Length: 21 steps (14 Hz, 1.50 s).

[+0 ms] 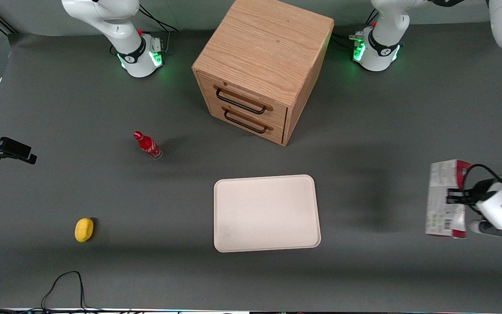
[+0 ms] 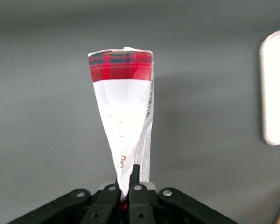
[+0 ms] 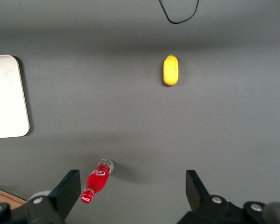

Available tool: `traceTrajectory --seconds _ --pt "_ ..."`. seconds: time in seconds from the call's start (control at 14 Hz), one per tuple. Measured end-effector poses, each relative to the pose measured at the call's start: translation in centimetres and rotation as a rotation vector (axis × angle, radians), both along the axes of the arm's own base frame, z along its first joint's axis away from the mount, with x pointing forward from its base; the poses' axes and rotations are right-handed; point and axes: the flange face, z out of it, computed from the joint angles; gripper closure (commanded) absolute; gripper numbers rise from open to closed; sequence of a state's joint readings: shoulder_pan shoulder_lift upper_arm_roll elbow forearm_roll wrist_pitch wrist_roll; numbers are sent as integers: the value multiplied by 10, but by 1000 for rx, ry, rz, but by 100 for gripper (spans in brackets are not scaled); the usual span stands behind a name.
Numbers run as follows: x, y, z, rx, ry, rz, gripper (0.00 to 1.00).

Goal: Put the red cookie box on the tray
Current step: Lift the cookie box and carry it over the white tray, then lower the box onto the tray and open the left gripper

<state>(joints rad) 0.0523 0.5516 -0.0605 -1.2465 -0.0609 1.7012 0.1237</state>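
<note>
Carrying red cookie box (image 1: 445,198), clamped in end effector (image 1: 455,197) toward working arm's end of counter (image 1: 103,261). Next: travelling sideways over tray (image 1: 266,213), lowering, releasing.

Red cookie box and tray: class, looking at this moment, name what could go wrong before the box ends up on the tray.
1. The gripper is shut on the red cookie box by a narrow pinch at one edge; the box could swing or slip during carrying.
2. The box is toward the working arm's end, apart from the tray; released early, it lands on the table.
3. The tray's rim is low, so a tilted box might slide off.
</note>
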Motion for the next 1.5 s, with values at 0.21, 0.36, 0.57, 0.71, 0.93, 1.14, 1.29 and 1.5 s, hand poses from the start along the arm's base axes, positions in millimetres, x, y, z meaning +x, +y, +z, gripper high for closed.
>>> traceTrajectory --seconds 0.21,0.36,0.57,0.71,0.93,1.14,1.29,1.5 --pt "-6 -90 10 -43 12 107 100" --pt "-10 -149 12 -48 -21 146 100" --pt "-14 -228 -16 4 -85 187 100" --pt "-17 -272 -60 64 -120 196 100" --pt "-21 -309 -124 78 -122 189 100" --pt "-23 -318 -149 72 -112 207 100" --pt "-27 -326 -156 75 -103 217 100" --pt "-31 -336 -161 70 -106 221 100"
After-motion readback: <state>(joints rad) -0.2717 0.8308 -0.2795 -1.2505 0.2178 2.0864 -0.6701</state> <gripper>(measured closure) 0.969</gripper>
